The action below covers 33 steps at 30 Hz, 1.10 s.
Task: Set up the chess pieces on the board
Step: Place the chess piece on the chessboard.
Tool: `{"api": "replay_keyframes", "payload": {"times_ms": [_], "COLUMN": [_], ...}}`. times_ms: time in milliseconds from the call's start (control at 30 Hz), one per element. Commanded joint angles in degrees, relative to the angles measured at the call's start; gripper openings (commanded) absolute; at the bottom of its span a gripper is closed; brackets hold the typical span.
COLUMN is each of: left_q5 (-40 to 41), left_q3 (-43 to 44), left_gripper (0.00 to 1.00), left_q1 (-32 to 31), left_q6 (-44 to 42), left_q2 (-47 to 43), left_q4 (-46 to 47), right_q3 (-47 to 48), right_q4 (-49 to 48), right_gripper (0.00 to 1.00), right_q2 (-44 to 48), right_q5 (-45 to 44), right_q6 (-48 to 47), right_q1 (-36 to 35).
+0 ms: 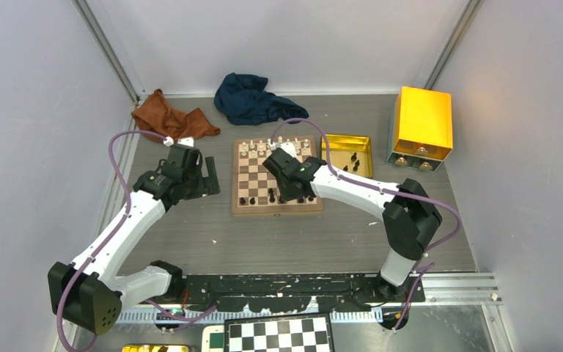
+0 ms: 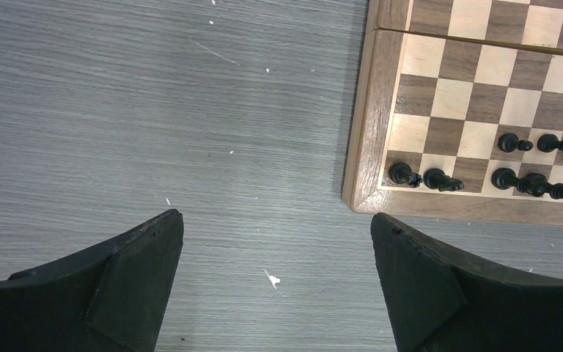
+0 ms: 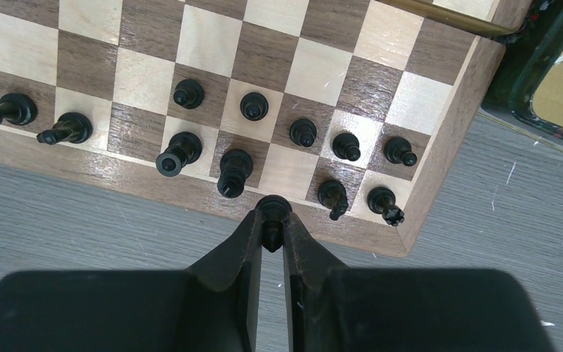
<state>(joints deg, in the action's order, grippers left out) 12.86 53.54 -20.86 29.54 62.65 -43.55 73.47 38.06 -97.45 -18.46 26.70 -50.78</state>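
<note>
Black piece (image 3: 272, 214) pinched in right gripper (image 3: 271, 233) over near rim of board (image 3: 447, 165); likely bound for the vacant back-row square. Left gripper (image 2: 276, 246) spread, parked over table (image 2: 117, 110) beside board's corner, clear of work.

Pale lavender-grey wall panels (image 1: 300, 37) on three sides. Metal corner posts (image 1: 108, 48) at rear. Grey wood-grain tabletop (image 1: 190, 235). Light even, diffuse.

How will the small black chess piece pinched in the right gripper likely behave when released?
Probably rigid and light: the small black chess piece shows no bending in the right gripper. Slender and round, it may tip, then roll, on the brown wooden chessboard.
</note>
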Motion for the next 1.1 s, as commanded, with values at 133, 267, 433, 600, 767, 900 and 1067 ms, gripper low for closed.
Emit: {"api": "replay_keyframes", "payload": {"times_ms": [133, 267, 433, 600, 767, 900, 1067], "left_q5": [0.1, 0.1, 0.1, 0.1, 0.1, 0.1, 0.1], "left_q3": [0.2, 0.2, 0.3, 0.3, 0.4, 0.4, 0.4], "left_gripper": [1.0, 1.0, 1.0, 1.0, 1.0, 1.0, 1.0], "left_q1": [0.3, 0.3, 0.3, 0.3, 0.3, 0.3, 0.3], "left_q6": [0.2, 0.2, 0.3, 0.2, 0.2, 0.2, 0.0], "left_q2": [0.3, 0.5, 0.8, 1.1, 1.5, 1.8, 2.1], "left_q4": [1.2, 1.2, 1.2, 1.4, 1.5, 1.7, 1.7], "right_q3": [-0.4, -0.7, -1.1, -1.5, -1.7, -1.8, -1.9], "right_q4": [-2.9, -3.3, -3.9, -4.4, -4.7, -5.0, -5.3], "right_gripper": [0.01, 0.01, 0.01, 0.01, 0.01, 0.01, 0.01], "right_q2": [-0.8, -1.3, -1.8, -2.2, -2.7, -3.1, -3.6], "right_q5": [0.4, 0.7, 1.3, 1.8, 2.3, 2.8, 3.1], "right_q6": [-0.3, -0.5, -0.8, -0.8, -0.9, -0.9, -1.0], "right_q1": [0.6, 1.1, 1.9, 2.5, 2.8, 2.9, 3.0]}}
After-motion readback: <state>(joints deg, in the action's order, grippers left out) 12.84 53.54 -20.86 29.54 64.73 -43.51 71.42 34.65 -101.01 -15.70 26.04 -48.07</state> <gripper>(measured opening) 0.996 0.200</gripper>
